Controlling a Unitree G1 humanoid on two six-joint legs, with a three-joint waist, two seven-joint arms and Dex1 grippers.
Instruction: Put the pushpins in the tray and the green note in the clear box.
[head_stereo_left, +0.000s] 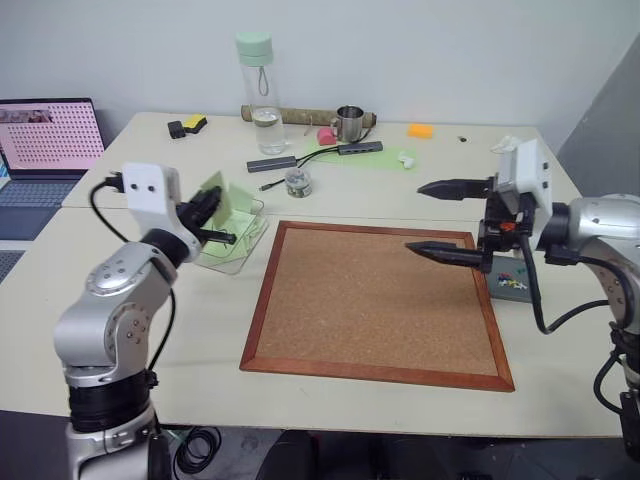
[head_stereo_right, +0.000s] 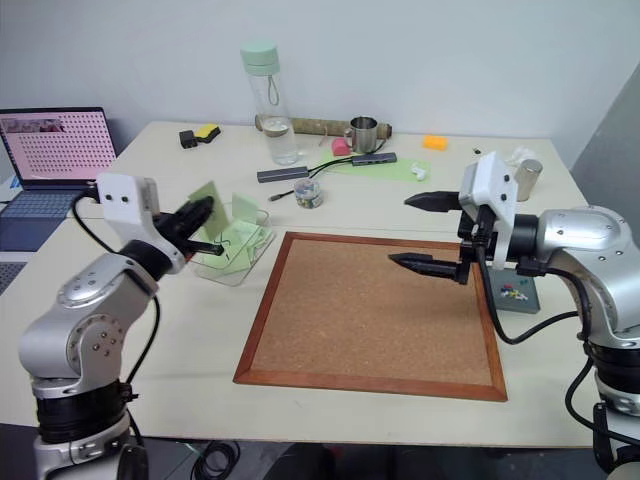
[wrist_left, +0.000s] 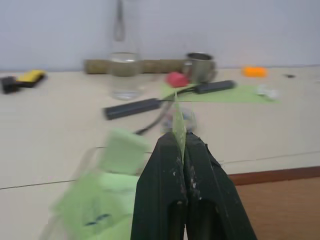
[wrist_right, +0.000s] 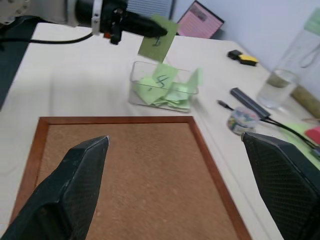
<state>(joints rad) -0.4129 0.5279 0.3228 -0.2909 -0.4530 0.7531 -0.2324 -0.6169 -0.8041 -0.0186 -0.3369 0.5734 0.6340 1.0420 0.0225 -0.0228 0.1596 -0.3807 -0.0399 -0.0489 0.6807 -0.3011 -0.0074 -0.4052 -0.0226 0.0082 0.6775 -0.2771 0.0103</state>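
At the left of the frame, the green note (wrist_right: 157, 39) is pinched upright by the left gripper (head_stereo_left: 208, 212) above the clear box (wrist_right: 162, 90). The right gripper (head_stereo_left: 445, 220), spread wide, is held over the corkboard (head_stereo_left: 375, 300). The note's black mark is seen from the right wrist.

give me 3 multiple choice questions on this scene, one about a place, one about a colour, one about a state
1. Where is the green note?
A. flat on the corkboard
B. in the left gripper, above the clear box
C. in the tray

2. What colour is the bottle lid?
A. mint green
B. red
C. black

3. How is the right gripper?
A. shut on a pin
B. open, holding nothing
C. shut on the note

Answers: 1 B, the shut fingers pinch the note over the box. 2 A, the cap is pale green. 3 B, its fingers stand wide apart over the corkboard.
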